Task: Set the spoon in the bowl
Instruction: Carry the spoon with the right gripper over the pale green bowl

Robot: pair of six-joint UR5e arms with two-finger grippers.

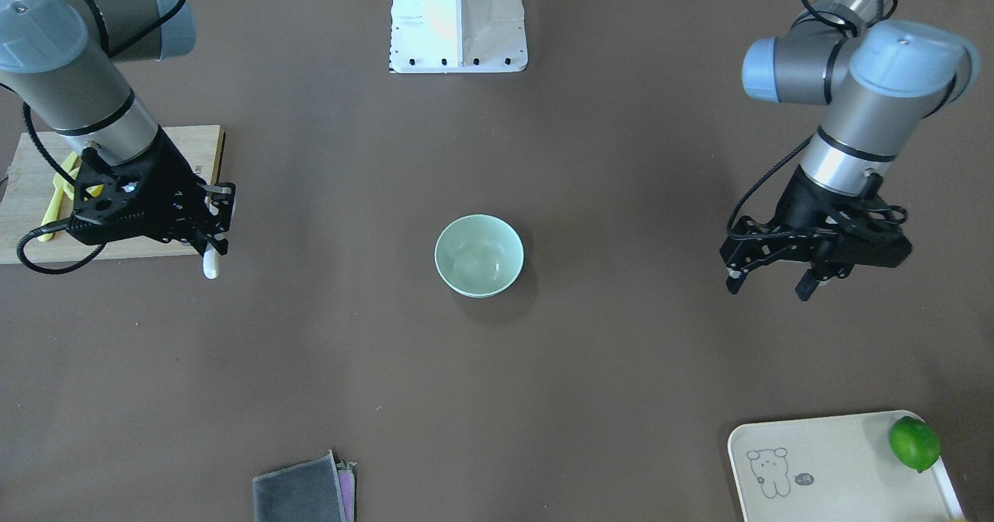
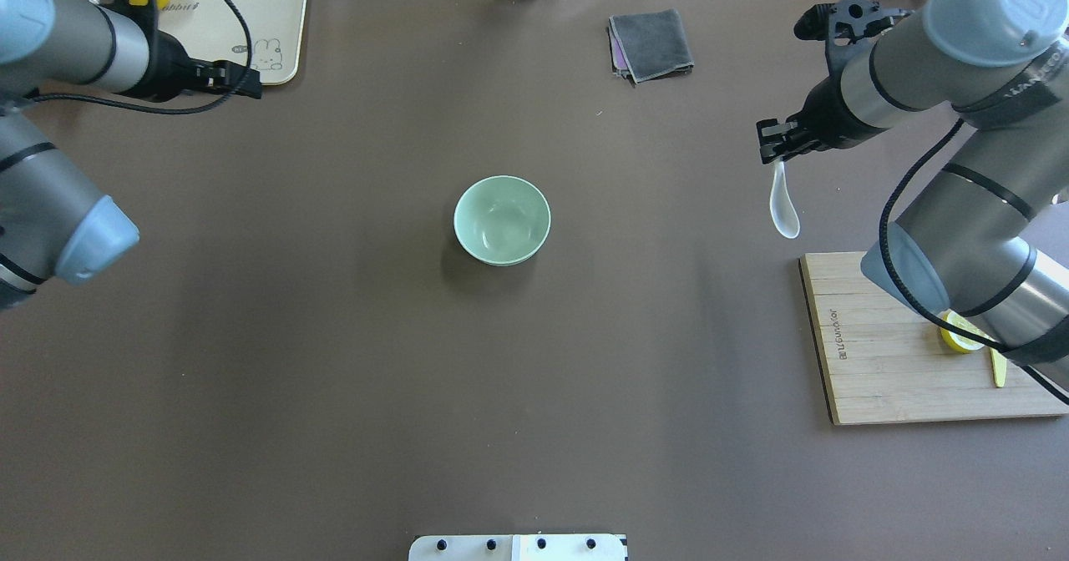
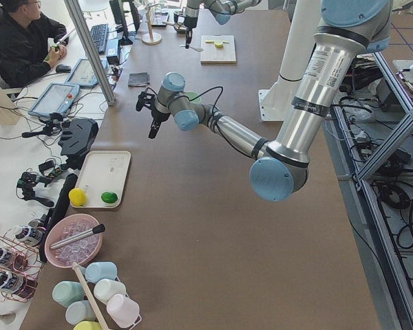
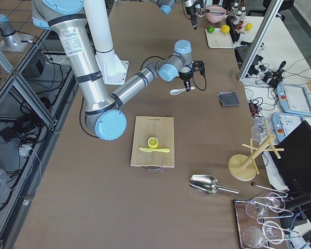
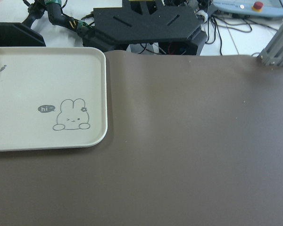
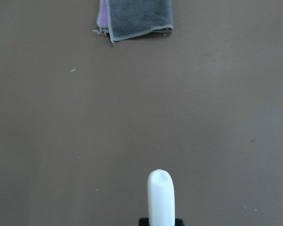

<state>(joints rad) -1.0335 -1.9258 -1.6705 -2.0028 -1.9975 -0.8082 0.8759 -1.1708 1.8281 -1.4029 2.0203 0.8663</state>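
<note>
Spoon (image 2: 783,206) is hanging by its handle from our right claw (image 2: 774,154), which is gripping it above the bench (image 2: 334,377), well apart from the bowl (image 2: 502,219). We are judging it wisest to centre the scoop over the rim and lower it before releasing.

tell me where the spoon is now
In the overhead view the spoon is on the right, held by the right gripper, just beyond the far corner of the wooden board and well right of the bowl.
</note>
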